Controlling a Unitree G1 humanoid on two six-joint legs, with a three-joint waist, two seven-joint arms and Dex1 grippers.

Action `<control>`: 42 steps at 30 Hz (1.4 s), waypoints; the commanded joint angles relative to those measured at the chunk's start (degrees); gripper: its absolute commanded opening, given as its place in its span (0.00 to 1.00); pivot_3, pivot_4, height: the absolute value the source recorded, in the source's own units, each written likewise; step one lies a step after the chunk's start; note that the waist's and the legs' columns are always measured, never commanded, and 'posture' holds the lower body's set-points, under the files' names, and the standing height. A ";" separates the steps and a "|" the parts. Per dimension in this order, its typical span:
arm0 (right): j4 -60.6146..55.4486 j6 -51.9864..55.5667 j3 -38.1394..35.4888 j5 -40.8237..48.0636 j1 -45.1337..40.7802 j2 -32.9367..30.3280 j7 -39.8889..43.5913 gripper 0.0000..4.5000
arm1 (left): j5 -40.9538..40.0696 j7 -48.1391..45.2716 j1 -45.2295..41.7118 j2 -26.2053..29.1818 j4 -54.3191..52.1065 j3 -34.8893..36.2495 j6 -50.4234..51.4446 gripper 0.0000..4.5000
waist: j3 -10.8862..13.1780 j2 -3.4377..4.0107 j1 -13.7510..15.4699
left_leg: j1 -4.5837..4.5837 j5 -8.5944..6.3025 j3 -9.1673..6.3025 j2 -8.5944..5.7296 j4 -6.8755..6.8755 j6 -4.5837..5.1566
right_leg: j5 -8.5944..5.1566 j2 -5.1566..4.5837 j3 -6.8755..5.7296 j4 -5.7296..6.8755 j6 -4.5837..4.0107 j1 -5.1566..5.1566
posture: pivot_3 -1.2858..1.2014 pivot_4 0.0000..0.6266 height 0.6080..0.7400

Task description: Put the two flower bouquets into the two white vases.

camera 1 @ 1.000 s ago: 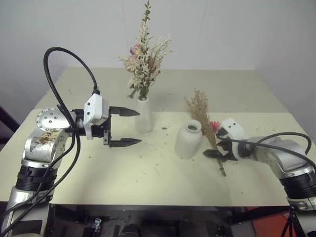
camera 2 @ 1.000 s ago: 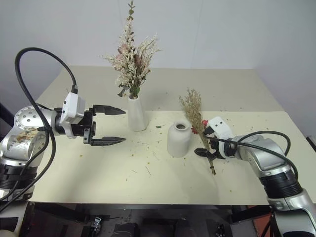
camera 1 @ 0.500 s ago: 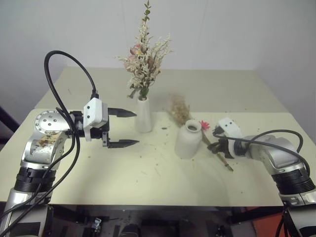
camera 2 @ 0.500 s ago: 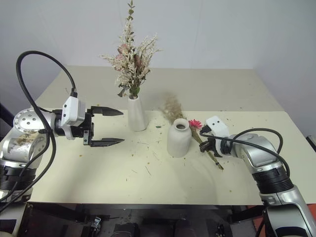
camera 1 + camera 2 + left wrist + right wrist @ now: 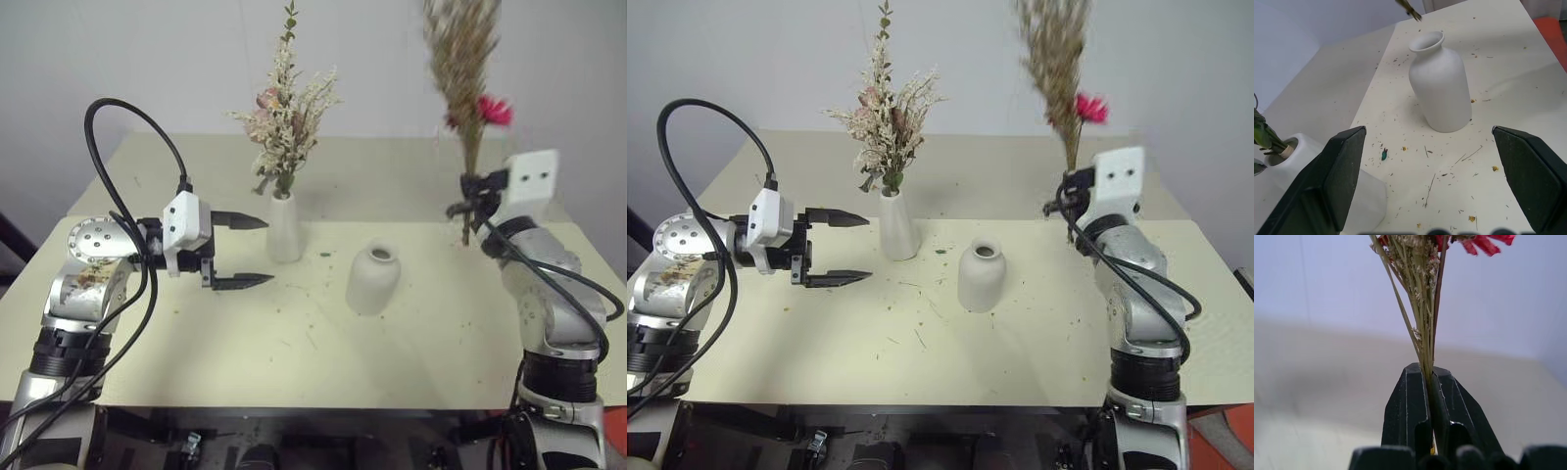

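Pale cream table (image 5: 323, 352), flecked with dry plant crumbs, stands against a plain light wall. On the left, the left gripper (image 5: 253, 252) hangs well above the tabletop with its two black fingers spread wide and nothing between them, pointing toward the tall slim vase (image 5: 285, 227), which stands just beyond its tips. That vase holds the cream-white and pink bouquet (image 5: 286, 116), upright, its green stems set in the neck. Right of it, near the middle of the table and apart from the slim vase, stands the squat round vase (image 5: 373, 279), upright, with nothing in its mouth; the left wrist view has it between the open fingers, farther off. On the right, the right gripper (image 5: 471, 196) is raised well above the table, fingers clamped tight on the stems of the tan-brown bouquet (image 5: 462, 59), which stands upright in the air with its pink-red daisy (image 5: 493, 110) on the right side of the sprigs, clear of both vases.
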 commanded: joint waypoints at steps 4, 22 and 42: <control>-12.26 -0.40 -4.24 17.43 -1.25 1.95 3.11 0.01 | -0.95 -0.15 -2.06 -0.62 0.34 0.12 -0.85 1.00 | 0.02 0.04 0.03 | 0.02 0.00 -0.01 0.01 -0.03 0.01 | -0.01 0.01 -0.01 0.01 -0.01 0.00 | 0.52 0.24 1.00; -7.07 -7.16 7.91 15.06 7.70 6.78 5.51 0.01 | -1.31 1.92 -0.82 -0.75 -1.75 0.49 2.22 1.00 | 0.02 0.06 -0.06 | 0.07 0.00 -0.01 0.01 -0.03 0.01 | -0.04 0.03 0.00 0.06 -0.07 0.01 | 0.52 0.24 1.00; -6.46 -18.55 14.39 10.20 17.00 8.86 13.09 0.36 | -1.11 2.49 0.23 -0.40 -2.17 0.97 0.53 1.00 | 0.02 0.06 -0.12 | 0.09 0.00 -0.01 0.02 -0.04 0.01 | -0.06 0.04 0.01 0.05 -0.05 0.01 | 0.52 0.24 1.00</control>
